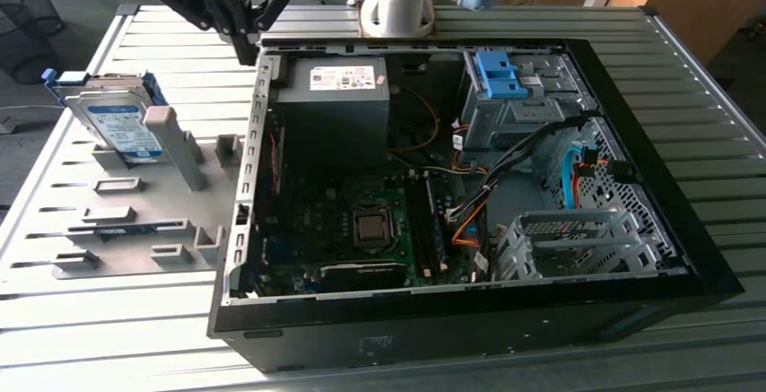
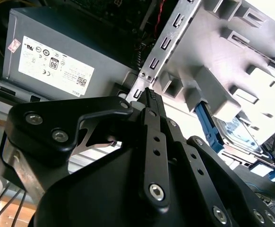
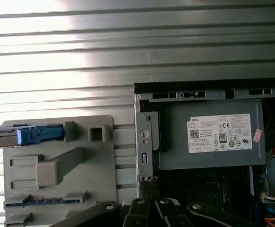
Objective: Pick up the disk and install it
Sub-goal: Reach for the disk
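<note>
The disk (image 1: 120, 127), silver with a white-and-blue label and a bright blue carrier, stands tilted on edge in a grey holder plate (image 1: 132, 226) at the exterior view's left, beside the open computer case (image 1: 670, 257). My gripper (image 1: 249, 56) hangs above the case's far corner, to the right of the disk and apart from it. Its fingers are shut together with nothing between them. In the second wrist view the gripper (image 2: 150, 92) points at the case's edge, with the disk (image 2: 236, 130) beyond. The first wrist view has the disk (image 3: 38, 135) edge-on and the gripper (image 3: 149, 182).
Inside the case sit a grey power supply (image 1: 335, 96), the motherboard (image 1: 359, 230), loose cables (image 1: 479, 204) and a metal drive bay with a fixed blue bracket (image 1: 497, 74). The holder plate carries several raised grey blocks (image 1: 179, 145). All of it rests on a ribbed metal table (image 1: 718, 123).
</note>
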